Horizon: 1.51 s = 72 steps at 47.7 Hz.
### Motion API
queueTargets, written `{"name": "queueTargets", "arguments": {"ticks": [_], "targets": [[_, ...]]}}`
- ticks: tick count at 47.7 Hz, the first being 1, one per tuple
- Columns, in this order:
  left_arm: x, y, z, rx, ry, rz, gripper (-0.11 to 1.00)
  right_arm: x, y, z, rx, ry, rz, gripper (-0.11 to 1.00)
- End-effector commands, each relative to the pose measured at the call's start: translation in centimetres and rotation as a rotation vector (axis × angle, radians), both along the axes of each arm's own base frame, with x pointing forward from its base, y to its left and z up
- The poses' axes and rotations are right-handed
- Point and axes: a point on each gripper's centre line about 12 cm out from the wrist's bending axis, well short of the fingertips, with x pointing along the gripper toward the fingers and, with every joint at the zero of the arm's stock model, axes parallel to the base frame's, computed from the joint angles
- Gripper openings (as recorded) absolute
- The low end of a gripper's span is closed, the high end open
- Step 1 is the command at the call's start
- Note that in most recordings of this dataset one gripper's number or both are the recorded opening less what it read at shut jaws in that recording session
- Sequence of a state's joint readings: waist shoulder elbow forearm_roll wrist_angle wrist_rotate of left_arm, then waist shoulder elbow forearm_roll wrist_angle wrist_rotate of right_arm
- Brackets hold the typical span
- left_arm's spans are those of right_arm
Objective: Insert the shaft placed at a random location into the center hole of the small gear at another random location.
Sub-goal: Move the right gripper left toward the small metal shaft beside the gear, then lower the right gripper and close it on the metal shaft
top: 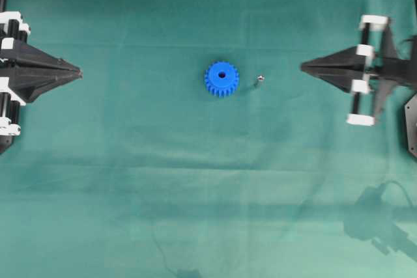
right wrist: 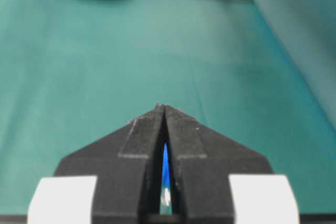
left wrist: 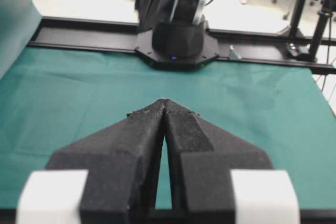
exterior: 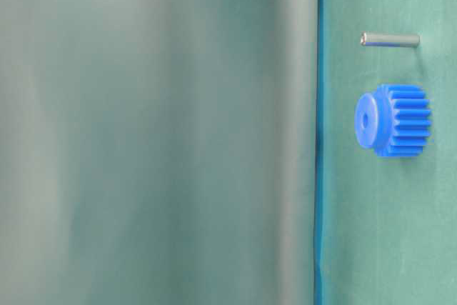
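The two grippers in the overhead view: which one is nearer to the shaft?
The right gripper. The shaft stands to the right of the small gear, so the gear lies between it and the left gripper.

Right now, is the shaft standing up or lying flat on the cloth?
Standing upright. Overhead, the shaft shows only as a small shiny dot beside the small gear; the table-level view, turned sideways, shows its length rising from the cloth.

The small gear (top: 221,79) lies on the cloth (top: 195,193) between the two grippers, well apart from both. The shaft (top: 259,80) stands just beside it, on the side toward the right gripper (top: 302,66), away from the left gripper (top: 79,73).
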<state>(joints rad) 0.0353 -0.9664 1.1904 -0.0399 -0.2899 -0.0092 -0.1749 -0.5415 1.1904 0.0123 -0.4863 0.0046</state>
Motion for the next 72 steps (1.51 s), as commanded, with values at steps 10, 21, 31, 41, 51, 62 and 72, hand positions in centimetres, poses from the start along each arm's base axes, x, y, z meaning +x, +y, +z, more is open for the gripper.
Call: {"name": "queueTargets", "arguments": {"ticks": [10, 21, 31, 41, 51, 62, 72], "targets": [[0.1, 0.2, 0.0, -0.003, 0.001, 0.009, 0.00, 3.3, -2.4, -5.1, 0.076, 0.054, -0.118, 0.56], [0.1, 0.3, -0.2, -0.008, 0.004, 0.013, 0.00, 5.5, -3.0, -9.0, 0.107, 0.162, -0.144, 0.73], [0.0, 0.3, -0.5, -0.008, 0.010, 0.013, 0.00, 6.4, -3.3, -11.2, 0.133, 0.217, -0.159, 0.72], [0.0, 0.3, -0.5, -0.008, 0.015, 0.015, 0.00, 6.4, -2.9, -11.4, 0.131, 0.200, -0.150, 0.64], [-0.1, 0.3, -0.5, -0.008, 0.018, 0.016, 0.00, 6.6, -2.5, -11.2, 0.128, 0.192, -0.135, 0.25], [-0.1, 0.3, -0.6, -0.009, 0.024, 0.016, 0.00, 6.8, -2.6, -10.8, 0.130, 0.181, -0.136, 0.25], [0.0, 0.3, -0.6, -0.009, 0.026, 0.016, 0.00, 7.1, -2.6, -7.5, 0.117, 0.109, -0.126, 0.25]]}}
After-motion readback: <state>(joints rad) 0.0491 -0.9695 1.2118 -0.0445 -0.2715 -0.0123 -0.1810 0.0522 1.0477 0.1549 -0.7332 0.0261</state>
